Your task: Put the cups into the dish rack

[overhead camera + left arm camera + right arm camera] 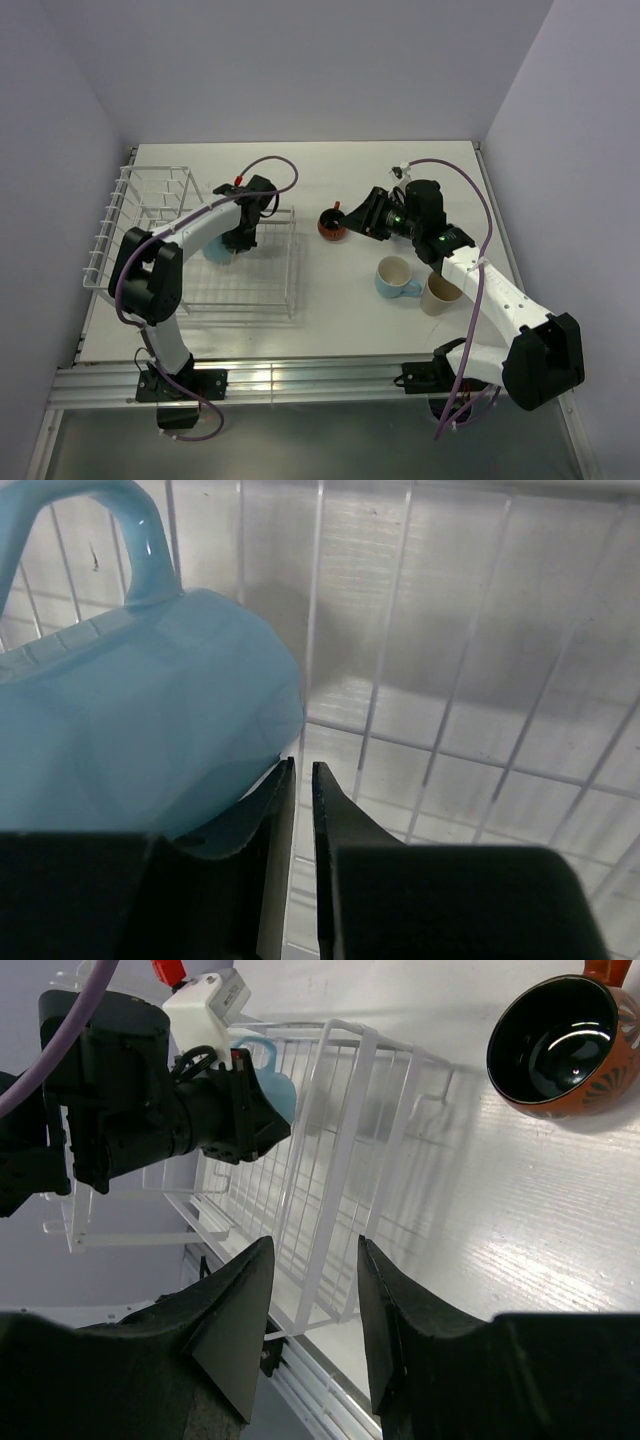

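Note:
The white wire dish rack (150, 215) stands at the left. My left gripper (238, 240) is low inside it, jaws all but shut with only a thin empty slit (303, 772). A light blue mug (140, 720) lies against the outside of its left finger, handle up; it also shows in the top view (216, 252). My right gripper (352, 220) is open and empty (315, 1245), just right of the red-orange cup (330, 224), which stands upright on the table (565, 1045). A second light blue mug (397, 277) and the cream mug (440, 292) stand upright, touching, under the right arm.
The rack's raised end with prongs (125, 200) is at the far left. In the right wrist view the rack's near wall (330, 1160) and the left arm's wrist (150, 1110) lie ahead. Walls enclose the table on three sides.

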`<state>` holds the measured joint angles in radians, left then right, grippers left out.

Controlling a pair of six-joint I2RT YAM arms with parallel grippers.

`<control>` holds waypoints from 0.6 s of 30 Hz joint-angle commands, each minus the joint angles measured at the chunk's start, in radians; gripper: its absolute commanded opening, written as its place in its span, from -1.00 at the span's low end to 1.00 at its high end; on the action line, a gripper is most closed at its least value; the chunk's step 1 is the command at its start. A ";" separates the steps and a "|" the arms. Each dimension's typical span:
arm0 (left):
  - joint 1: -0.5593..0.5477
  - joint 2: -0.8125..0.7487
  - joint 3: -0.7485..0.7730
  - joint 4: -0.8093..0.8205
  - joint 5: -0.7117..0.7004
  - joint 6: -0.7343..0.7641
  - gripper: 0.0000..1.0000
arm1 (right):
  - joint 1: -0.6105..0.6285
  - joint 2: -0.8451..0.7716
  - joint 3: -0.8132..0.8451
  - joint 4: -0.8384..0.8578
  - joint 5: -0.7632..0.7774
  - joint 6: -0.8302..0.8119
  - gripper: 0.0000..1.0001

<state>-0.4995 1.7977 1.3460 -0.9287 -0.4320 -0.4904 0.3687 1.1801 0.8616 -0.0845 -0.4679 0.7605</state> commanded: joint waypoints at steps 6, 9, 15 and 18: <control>0.033 0.026 0.061 -0.002 -0.013 0.018 -0.59 | 0.003 -0.027 -0.003 0.037 0.000 -0.012 -0.07; 0.045 0.038 0.068 0.002 -0.007 0.021 -0.57 | 0.003 -0.028 -0.003 0.032 0.000 -0.015 -0.07; 0.067 0.061 0.087 0.008 0.003 0.026 -0.56 | 0.003 -0.028 -0.003 0.031 0.002 -0.017 -0.07; 0.082 0.068 0.094 0.010 0.007 0.027 -0.54 | 0.003 -0.028 -0.003 0.031 0.002 -0.018 -0.07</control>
<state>-0.4343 1.8618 1.3994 -0.9245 -0.4305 -0.4820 0.3687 1.1801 0.8616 -0.0830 -0.4679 0.7605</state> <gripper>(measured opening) 0.224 0.466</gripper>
